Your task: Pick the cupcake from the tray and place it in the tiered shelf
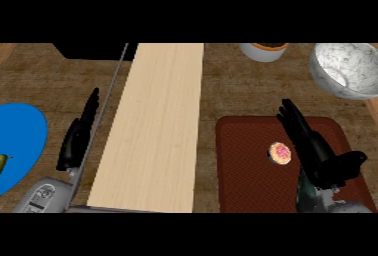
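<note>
Bare counter strip (208,100) between tiered shelf (155,125) and tray (244,165); bowl (347,67) beyond.

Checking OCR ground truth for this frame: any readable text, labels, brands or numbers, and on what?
Nothing can be read here.
Left forearm: a small round mark with tiny dark print on the grey casing, too blurred to read.
Cupcake, tray, wooden shelf, blue plate, speckled bowl, cup: no text or signs visible.

You've got the right hand (314,145) open just right of the cupcake (280,153) on the tray (244,175); shelf (155,125) left.
</note>
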You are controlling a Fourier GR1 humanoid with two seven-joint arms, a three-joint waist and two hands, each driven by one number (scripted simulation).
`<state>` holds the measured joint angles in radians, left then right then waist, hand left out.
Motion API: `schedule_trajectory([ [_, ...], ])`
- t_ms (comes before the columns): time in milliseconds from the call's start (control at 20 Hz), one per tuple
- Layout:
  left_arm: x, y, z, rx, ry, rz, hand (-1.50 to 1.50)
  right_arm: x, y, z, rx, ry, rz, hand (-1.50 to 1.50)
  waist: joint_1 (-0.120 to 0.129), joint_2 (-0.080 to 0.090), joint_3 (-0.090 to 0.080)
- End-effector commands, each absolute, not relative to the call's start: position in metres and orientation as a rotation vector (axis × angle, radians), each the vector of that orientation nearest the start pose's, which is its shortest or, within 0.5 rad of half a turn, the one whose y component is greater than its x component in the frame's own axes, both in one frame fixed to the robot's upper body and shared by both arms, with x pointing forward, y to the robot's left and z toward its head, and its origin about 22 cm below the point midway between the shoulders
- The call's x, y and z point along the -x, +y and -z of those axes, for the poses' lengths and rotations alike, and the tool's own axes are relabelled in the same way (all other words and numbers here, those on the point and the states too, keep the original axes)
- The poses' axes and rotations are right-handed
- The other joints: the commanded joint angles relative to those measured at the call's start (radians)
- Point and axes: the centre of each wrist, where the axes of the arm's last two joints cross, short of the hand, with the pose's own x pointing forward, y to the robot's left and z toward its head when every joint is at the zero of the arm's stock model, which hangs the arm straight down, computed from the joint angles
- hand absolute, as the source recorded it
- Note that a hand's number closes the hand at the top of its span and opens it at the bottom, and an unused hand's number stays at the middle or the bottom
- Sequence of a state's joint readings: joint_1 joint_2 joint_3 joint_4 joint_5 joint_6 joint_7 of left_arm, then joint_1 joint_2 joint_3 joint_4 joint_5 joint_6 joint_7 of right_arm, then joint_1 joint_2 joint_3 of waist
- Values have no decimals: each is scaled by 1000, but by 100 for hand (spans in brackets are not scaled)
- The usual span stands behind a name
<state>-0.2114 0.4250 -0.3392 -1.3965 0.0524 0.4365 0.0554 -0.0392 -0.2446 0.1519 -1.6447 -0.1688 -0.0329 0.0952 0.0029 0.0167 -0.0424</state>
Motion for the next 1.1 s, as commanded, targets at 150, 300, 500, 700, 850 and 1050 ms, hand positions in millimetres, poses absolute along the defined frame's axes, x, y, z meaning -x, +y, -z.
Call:
schedule_trajectory([
  [150,-265,249,9,-284,-1413,243,0,-243,-347,-62,507,-1491,-133,-150,-34,-16,40],
  [300,-252,254,19,-253,-1356,251,0,-214,-420,-63,982,-1166,-326,-150,-63,11,21],
  [500,-240,253,31,-126,-1304,276,0,-217,-405,-23,732,-1325,159,-150,-8,-16,44],
  [700,-236,265,45,-121,-1324,298,0,-217,-405,-12,505,-1480,4,-150,-4,-15,43],
  [850,-244,269,36,-112,-1322,278,0,-213,-384,-44,440,-1526,-148,-150,-9,-18,42],
  [1050,-232,264,47,-132,-1305,276,0,-214,-360,-85,416,-1439,-279,-150,-10,-19,41],
])
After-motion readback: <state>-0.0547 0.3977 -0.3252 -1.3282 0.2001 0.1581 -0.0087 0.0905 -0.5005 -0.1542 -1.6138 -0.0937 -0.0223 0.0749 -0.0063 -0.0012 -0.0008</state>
